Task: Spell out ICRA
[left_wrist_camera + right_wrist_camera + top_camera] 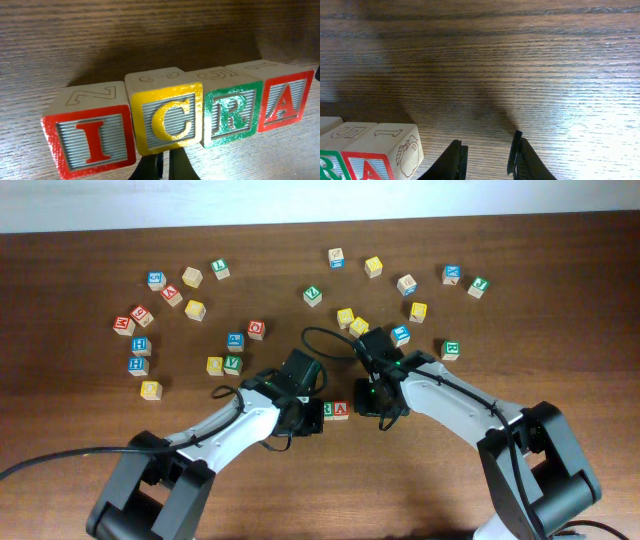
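Table [80, 405]: dark wood, loose cubes [195, 309] scattered from 9 through 12 to 2 o'clock of centre. Left arm [235, 422] and right arm [450, 392] meet at centre over the row [180, 117]. Overhead shows only R and A [338, 410]; the rest is hidden under the arm.

Row reads I [92, 137], C [170, 120], R [232, 112], A, neighbours touching. Long axis is 9–3 overhead, about 8–2 in left wrist view. Coloured faces look to be up, letter tops toward 12. C sits proud toward 12; I is yawed a little.

Left gripper [165, 165]: jaws nearly together, nothing between. Tips are at C's 6 o'clock edge; contact or not, can't tell. Right gripper [487, 152]: jaws apart, empty, at 3 o'clock of A, clear of it.

My read: word is spelled, so what's left is squaring up and getting out. To square, push C toward 6 with the closed left tips, slow and low, so neighbours don't drag. Right jaws could backstop A's end. Then lift both straight up before any sideways move, or a swing clips the row.
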